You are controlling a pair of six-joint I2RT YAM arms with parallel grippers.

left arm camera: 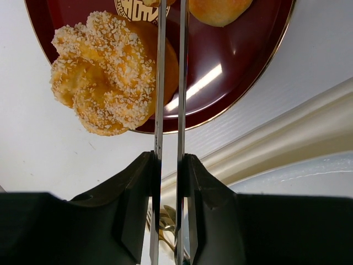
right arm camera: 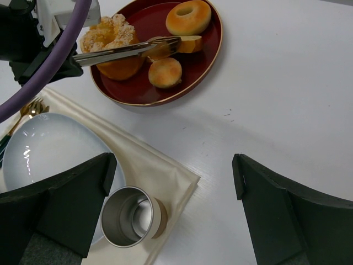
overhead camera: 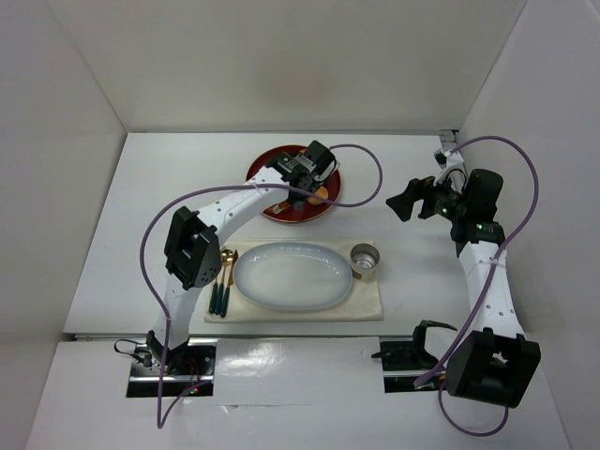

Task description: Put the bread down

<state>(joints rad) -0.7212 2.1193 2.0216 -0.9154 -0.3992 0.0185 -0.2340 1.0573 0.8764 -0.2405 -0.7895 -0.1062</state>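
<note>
**A:** Four baked pieces lay on the red tray point(right arm camera: 138, 94) at the far middle of the table point(overhead camera: 159, 178): the sesame flower pastry point(left arm camera: 105, 72), the donut point(right arm camera: 188, 17), a round bun point(right arm camera: 165, 72) and, smallest, the bread point(right arm camera: 190, 43). Where exactly was the bread?

**B:** Just beside the donut, between it and the round bun. The tips of the tongs point(right arm camera: 121, 52) appeared to pinch one end of it. I could not tell whether it was lifted or resting on the tray.

**A:** How would it handle?

**B:** It was probably light and thin, with a soft crumb inside a firmer crust. It looked dry, so it was unlikely to slip on metal, though it could swing or tear if held only by an end. A pinch across the flat faces nearer the middle looked safer.

**A:** And the arms?

**B:** The left arm stretched from its near-left base out to the far middle, its wrist above the tray. The left gripper point(left arm camera: 170, 160) was clamped tight on the tongs, pressing the two blades almost together. The right arm stood raised at the right, well apart from the tray. The right gripper point(overhead camera: 405, 201) pointed left, its fingers spread wide with nothing between them. The oval plate point(overhead camera: 292, 277) lay bare on the near side of the tray.
</note>
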